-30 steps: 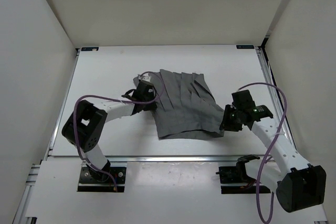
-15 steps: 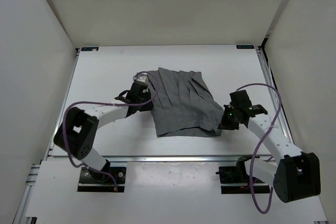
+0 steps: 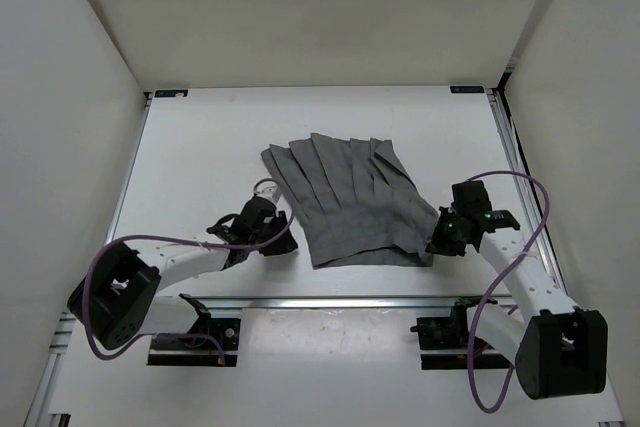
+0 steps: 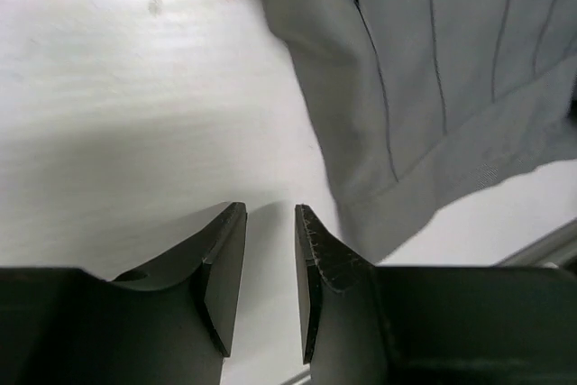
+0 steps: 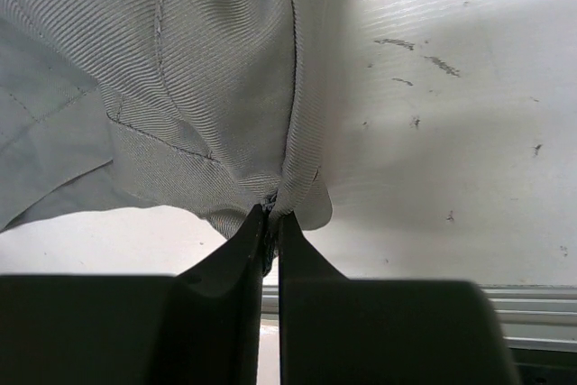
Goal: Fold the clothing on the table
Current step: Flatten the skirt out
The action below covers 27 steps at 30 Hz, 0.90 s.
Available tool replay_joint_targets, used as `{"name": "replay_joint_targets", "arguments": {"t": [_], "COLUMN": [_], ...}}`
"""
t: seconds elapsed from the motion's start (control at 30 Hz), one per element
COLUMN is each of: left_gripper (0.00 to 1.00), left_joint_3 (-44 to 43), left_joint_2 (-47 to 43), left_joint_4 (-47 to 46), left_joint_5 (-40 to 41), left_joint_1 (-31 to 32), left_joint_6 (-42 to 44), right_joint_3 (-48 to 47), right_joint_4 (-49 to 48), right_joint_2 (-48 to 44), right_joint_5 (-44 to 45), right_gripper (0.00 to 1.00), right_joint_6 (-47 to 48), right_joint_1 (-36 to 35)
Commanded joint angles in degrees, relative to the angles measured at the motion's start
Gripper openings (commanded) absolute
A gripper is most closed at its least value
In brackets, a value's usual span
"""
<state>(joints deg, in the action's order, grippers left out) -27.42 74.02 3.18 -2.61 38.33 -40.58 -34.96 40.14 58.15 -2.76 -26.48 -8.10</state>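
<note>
Clothing point(image 3: 350, 197) on table point(image 3: 200, 147), purple cables point(image 3: 505, 175) nearby

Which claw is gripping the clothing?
The right claw, pinched shut on the near right corner of the clothing. The left claw is open over the table, holding nothing.

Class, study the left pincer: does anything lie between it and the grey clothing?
Nothing visible does. Only bare table lies between the open left pincer and the nearest edge of the clothing.
</note>
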Motion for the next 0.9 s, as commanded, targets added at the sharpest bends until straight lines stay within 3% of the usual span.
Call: {"name": "replay_joint_targets", "arguments": {"t": [0.0,0.37,0.57,0.67,0.77,0.83,0.87], "left_gripper": [0.39,0.51,0.51,0.43,0.11,0.0,0.0], "left_joint_3": [1.14,2.72,3.34,2.72,2.98,2.9,3.07], "left_joint_2": [-1.51,-0.73,5.16,8.41,11.5,11.42,10.19], "left_joint_4": [-5.29,-9.86,-13.19,-14.95,-17.85,-17.95,-16.64], "left_joint_5": [-3.1,-5.64,-7.85,-7.76,-9.43,-8.56,-8.46], "left_joint_1": [1.84,4.82,9.56,11.94,11.6,8.62,7.91], "left_joint_6": [-4.76,-12.68,-15.67,-16.29,-16.03,-15.59,-14.54], "right_joint_3": [-0.11,-0.2,-0.28,-0.28,0.15,-0.11,-0.28], "right_joint_4": [-1.03,-0.41,-0.24,-0.41,-0.5,-0.59,-0.76], "right_joint_2": [-0.4,0.03,-0.67,-0.67,-0.93,-1.11,-1.11], "right_joint_5": [0.13,0.75,1.0,0.92,0.92,0.39,0.39], "right_gripper": [0.0,0.01,0.0,0.0,0.0,0.0,0.0], "right_joint_6": [-0.77,-0.5,-1.03,-1.03,-1.12,-0.85,-1.03], "right_joint_1": [-0.87,-0.95,-0.87,-1.13,-0.78,-1.04,-1.13]}}
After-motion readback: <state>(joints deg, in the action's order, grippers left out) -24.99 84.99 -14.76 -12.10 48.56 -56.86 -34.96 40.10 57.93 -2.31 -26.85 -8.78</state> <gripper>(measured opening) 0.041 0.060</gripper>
